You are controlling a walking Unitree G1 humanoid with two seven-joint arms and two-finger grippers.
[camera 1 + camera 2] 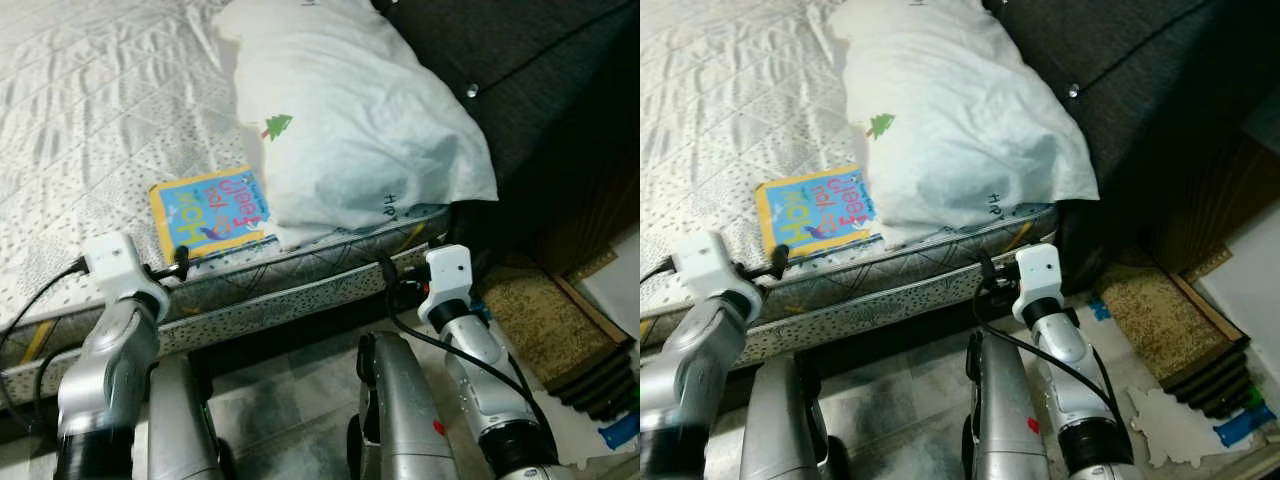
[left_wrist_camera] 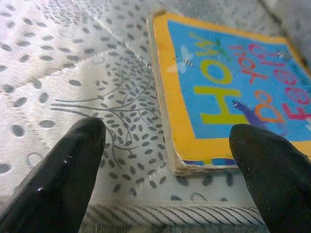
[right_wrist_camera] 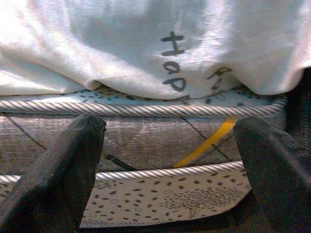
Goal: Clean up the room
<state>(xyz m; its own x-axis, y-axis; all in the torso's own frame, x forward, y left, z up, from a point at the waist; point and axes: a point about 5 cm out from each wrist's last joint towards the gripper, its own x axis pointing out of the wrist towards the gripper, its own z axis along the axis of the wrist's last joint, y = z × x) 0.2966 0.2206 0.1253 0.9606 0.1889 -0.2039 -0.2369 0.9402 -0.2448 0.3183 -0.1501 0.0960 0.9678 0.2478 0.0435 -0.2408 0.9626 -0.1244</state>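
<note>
1. Bed (image 1: 90,130): a mattress in pale quilted cover with a dotted and leaf print, twisted cord piping along its near edge, a yellow strap showing on the side panel. It takes up the far left of the scene.
2. Book (image 1: 212,212): a thin children's board book, yellow border, blue cover with coloured lettering. It lies flat on the bed close to the near edge, its right side touching or tucked just under the pillow.
3. Pillow (image 1: 350,110): large, white, with a small green tree print and dark handwriting-style letters. It rests on the right part of the bed and stops just short of the near edge.
4. Headboard (image 1: 520,70): dark padded fabric with a button, at the far right behind the pillow.
5. Mat (image 1: 545,320): brown, coarse weave, on the floor to the right, below the bed corner.
6. Left gripper (image 2: 167,160): at the near edge of the bed, pointed at the near corner of the book. Jaws released, spread apart and holding nothing; one finger is over bare mattress, the other over the book's corner.
7. Right gripper (image 3: 170,160): near the side of the mattress below the pillow. Jaws released, wide apart, nothing between them but the mattress side.
8. Floor (image 1: 290,390): pale tiles, seen between the robot's legs.
</note>
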